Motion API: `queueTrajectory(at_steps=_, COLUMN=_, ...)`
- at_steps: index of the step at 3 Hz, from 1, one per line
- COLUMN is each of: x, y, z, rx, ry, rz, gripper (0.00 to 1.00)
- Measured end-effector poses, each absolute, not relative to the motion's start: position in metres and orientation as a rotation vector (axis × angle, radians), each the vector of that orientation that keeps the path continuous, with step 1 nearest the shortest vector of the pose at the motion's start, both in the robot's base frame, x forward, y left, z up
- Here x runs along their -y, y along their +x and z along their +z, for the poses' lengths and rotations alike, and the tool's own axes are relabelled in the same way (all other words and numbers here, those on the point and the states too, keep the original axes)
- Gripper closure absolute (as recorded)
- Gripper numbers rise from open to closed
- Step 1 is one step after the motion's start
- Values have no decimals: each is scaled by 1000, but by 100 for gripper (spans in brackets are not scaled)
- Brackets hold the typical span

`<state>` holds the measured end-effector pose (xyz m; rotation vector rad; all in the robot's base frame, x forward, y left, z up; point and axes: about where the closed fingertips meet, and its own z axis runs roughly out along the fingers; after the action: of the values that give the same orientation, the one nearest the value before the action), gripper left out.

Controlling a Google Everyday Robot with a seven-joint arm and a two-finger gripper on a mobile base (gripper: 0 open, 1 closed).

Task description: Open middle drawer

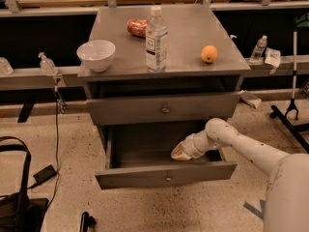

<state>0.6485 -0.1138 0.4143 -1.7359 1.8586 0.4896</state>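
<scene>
Middle drawer: I see the middle drawer pulled out toward the camera, its inside open from above; it sits below the front edge of the tabletop.
Knob: the small round knob is at the centre of the flat front, and nothing touches it.
Gripper: the gripper is inside the open drawer, low over its floor, in the right half and behind the front panel.
Gripper state: I cannot tell if it is spread or pressed together; I see nothing held in it.
Arm: the white arm comes in from the lower right and reaches over the right side of the drawer.
Upper drawer: the upper drawer above is closed.
Bowl: a white bowl stands at the front left corner.
Water bottle: a clear water bottle stands upright near the middle of the front edge.
Can: a red can lies on its side just behind the bottle.
Orange: an orange is near the front right corner.
</scene>
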Motion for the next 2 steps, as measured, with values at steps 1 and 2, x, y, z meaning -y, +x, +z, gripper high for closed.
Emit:
queueTrajectory(at_steps=1, x=116, y=644, z=413, rx=-1865, ry=-1735, rz=493, gripper=100)
queueTrajectory(at_steps=2, x=136, y=607, z=406, rx=-1912, ry=-1727, rz=520, gripper=100)
